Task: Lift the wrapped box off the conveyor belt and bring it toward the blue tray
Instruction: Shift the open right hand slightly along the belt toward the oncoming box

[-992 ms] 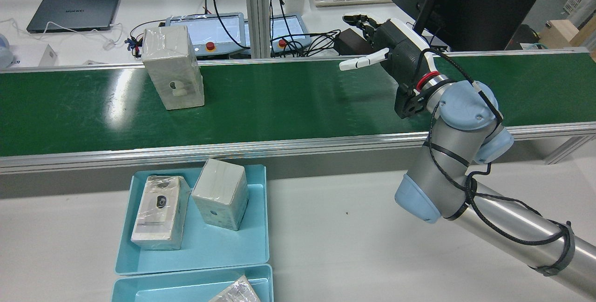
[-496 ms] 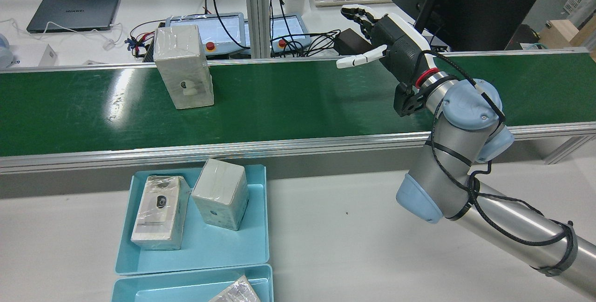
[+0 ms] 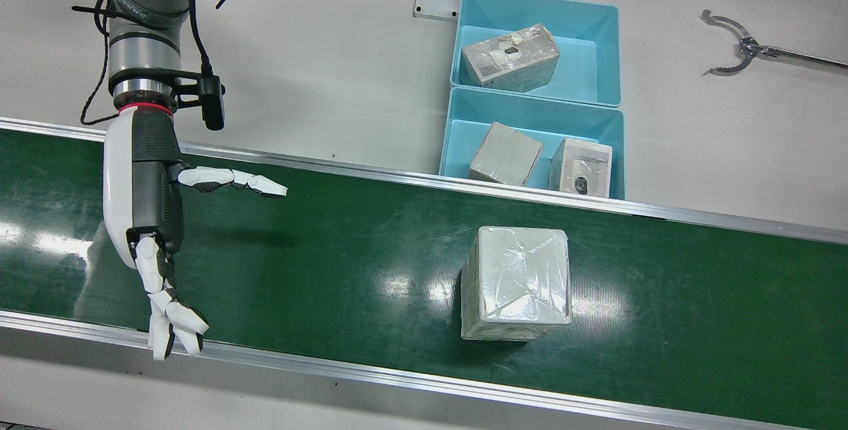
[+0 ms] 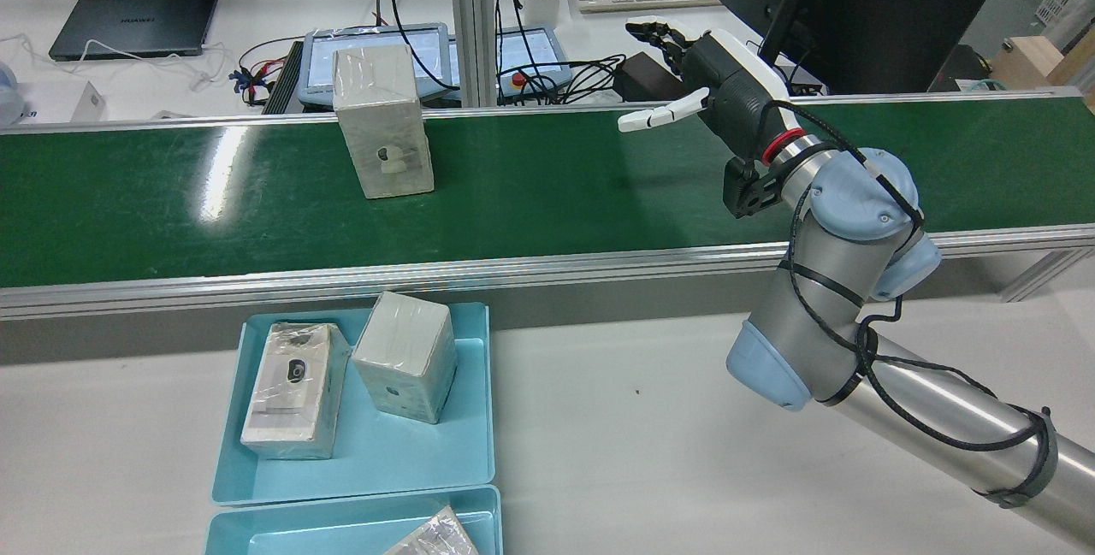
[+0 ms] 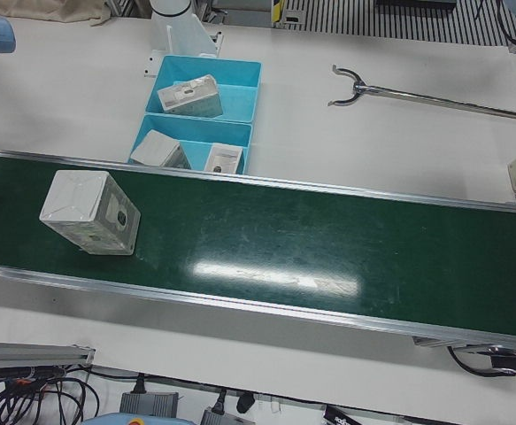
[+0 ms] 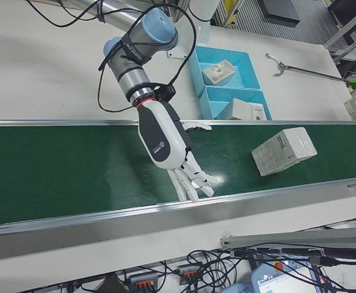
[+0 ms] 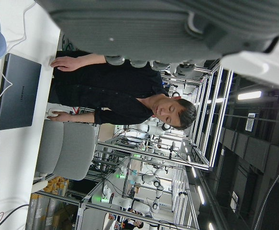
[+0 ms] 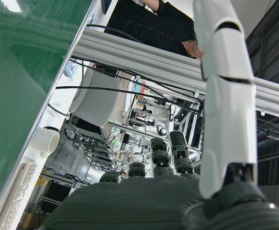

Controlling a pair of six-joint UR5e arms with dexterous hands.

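wrapped box [image 4: 381, 121] upright on the green conveyor belt [image 4: 547, 187], touched by nothing | blue tray [image 4: 462, 444] on the white counter [image 4: 616, 435] near the belt, two wrapped boxes inside | right robot hand [image 4: 684, 76] above the belt, well right of the box, fingers spread, grasping nothing | left robot hand: open, raised, holding nothing

Glossy crinkled plastic film wraps the box [image 3: 515, 283]; the green belt [image 3: 344, 264] shines, edged with brushed metal rails [image 3: 397, 377]; smooth blue plastic tray [image 3: 457, 126]
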